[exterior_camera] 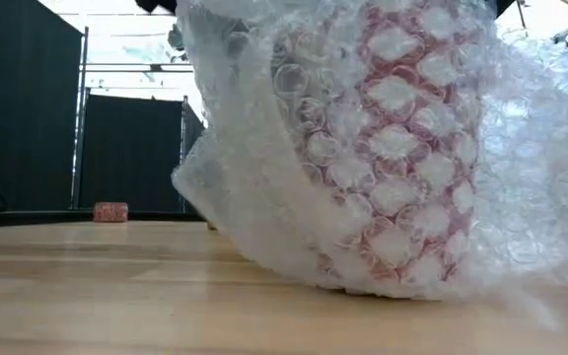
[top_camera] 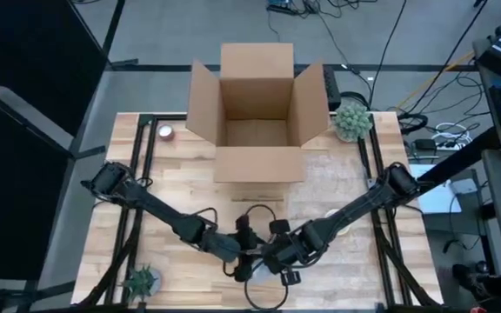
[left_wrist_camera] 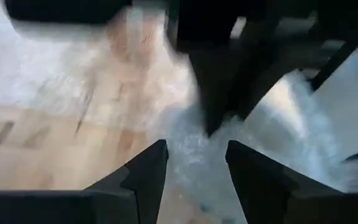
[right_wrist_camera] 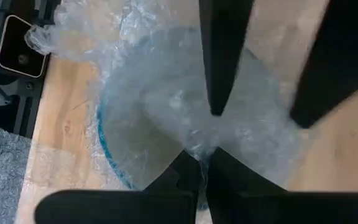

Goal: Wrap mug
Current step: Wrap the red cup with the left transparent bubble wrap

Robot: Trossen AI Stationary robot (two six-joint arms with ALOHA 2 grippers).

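The mug [exterior_camera: 392, 148], red-patterned, stands on the table near its front edge, covered in clear bubble wrap [exterior_camera: 245, 177]. In the right wrist view it shows from above as a round shape with a blue rim [right_wrist_camera: 102, 140] under the wrap. Both grippers meet over it. My right gripper [right_wrist_camera: 199, 155] is shut on the wrap. My left gripper [left_wrist_camera: 196, 149] is open, its fingers [right_wrist_camera: 219, 68] pointing down over the wrap with a bunch of wrap between them. My right gripper pinches a gathered bunch of bubble wrap [right_wrist_camera: 194, 146] over the mug's top between its two fingers; how many layers I cannot tell. The wrap rises from the mug into the fingers. My left gripper stands astride the wrap [left_wrist_camera: 194, 165]; whether its fingers touch it I cannot tell.
An open cardboard box [top_camera: 257, 113] stands at the table's far middle. A potted plant [top_camera: 352, 120] is at the far right and a smaller one [top_camera: 142, 281] at the near left. A small red thing [top_camera: 165, 132] lies far left. Bare wood lies between box and mug.
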